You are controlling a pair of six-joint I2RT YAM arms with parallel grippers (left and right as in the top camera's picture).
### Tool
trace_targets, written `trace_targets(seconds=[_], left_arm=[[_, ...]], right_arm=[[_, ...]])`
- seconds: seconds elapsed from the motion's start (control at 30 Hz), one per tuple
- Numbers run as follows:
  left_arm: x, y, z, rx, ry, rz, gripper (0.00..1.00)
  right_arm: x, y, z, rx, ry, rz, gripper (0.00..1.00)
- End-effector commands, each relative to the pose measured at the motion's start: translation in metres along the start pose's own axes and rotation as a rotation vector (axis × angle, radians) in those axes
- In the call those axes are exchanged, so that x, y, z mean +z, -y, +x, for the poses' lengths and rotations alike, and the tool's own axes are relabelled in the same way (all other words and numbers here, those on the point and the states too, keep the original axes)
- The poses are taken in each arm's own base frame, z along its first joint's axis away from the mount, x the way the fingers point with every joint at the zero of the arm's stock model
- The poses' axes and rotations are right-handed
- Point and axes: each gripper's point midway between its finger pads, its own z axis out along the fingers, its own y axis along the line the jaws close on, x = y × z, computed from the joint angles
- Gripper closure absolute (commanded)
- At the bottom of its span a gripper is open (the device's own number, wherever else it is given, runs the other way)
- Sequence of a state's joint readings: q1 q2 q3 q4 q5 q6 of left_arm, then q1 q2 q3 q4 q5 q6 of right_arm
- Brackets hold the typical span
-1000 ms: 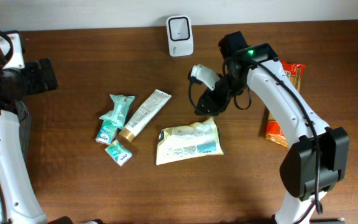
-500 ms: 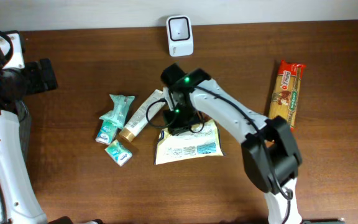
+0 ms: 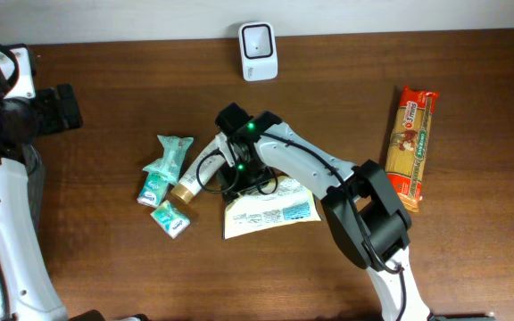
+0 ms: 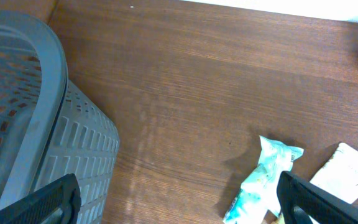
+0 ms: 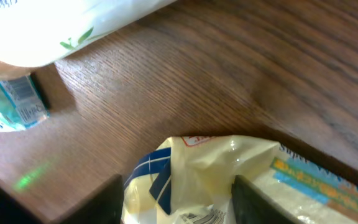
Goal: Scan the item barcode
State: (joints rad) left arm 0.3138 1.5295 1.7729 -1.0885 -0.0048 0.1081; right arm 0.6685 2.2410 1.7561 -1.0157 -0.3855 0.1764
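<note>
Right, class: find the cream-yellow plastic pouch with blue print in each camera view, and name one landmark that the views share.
Overhead: the cream-yellow plastic pouch lies at the centre of the table.
Left wrist: not in it.
Right wrist: bottom centre, its top edge crumpled.
Shared landmark: the white tube with a gold cap, up-left of the pouch overhead, at the lower right edge in the left wrist view, and probably the white blur at top left in the right wrist view.

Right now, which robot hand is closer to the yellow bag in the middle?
Right. The right gripper hangs over the yellow bag's top edge, fingers either side of its corner. The left gripper is far off at the table's left side, near the grey basket.
</note>
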Motion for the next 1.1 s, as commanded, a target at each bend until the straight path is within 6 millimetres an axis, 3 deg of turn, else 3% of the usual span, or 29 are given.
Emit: trace_targets(seconds=[0.0, 0.1, 0.17, 0.23, 0.3, 0.4, 0.47, 0.57, 0.7, 0.9, 0.97, 1.07], left_arm=[[-0.003, -0.002, -0.002, -0.012, 0.009, -0.006, 0.01], [-0.003, -0.002, -0.002, -0.012, 0.009, -0.006, 0.01], [-0.003, -0.002, -0.002, -0.012, 0.009, -0.006, 0.01], [-0.003, -0.002, -0.002, -0.012, 0.009, -0.006, 0.01], [-0.003, -0.002, -0.002, -0.012, 0.009, -0.006, 0.01], [-0.003, -0.002, -0.002, -0.012, 0.009, -0.006, 0.01], [-0.003, -0.002, -0.002, -0.012, 0.009, -0.006, 0.01], [-0.003, -0.002, -0.002, -0.012, 0.009, -0.006, 0.01], [-0.003, -0.002, -0.002, -0.012, 0.009, -0.006, 0.01], [-0.003, -0.002, -0.002, -0.012, 0.009, -0.006, 0.01], [-0.003, -0.002, -0.002, -0.012, 0.009, -0.006, 0.01], [-0.003, -0.002, -0.002, -0.012, 0.008, -0.006, 0.01]], right_arm=[[0.014, -0.002, 0.004, 0.000, -0.038, -0.024, 0.67], [0.013, -0.001, 0.001, -0.001, -0.030, -0.025, 0.95], [0.006, -0.002, -0.002, 0.004, -0.019, -0.027, 0.96], [-0.042, -0.010, -0.026, -0.040, 0.095, -0.003, 0.96], [-0.108, -0.023, -0.041, -0.092, 0.233, 0.029, 0.96], [-0.179, -0.043, -0.026, -0.118, 0.328, 0.019, 0.96], [-0.200, -0.050, -0.011, -0.124, 0.344, 0.017, 0.96], [-0.205, -0.040, 0.009, -0.113, 0.296, 0.082, 0.96], [-0.206, -0.027, 0.020, -0.100, 0.256, 0.151, 0.96], [-0.257, -0.014, 0.043, -0.067, 0.268, 0.298, 0.96], [-0.250, -0.011, 0.039, -0.057, 0.257, 0.298, 0.96], [-0.207, 0.000, 0.029, -0.041, 0.144, 0.299, 0.96]])
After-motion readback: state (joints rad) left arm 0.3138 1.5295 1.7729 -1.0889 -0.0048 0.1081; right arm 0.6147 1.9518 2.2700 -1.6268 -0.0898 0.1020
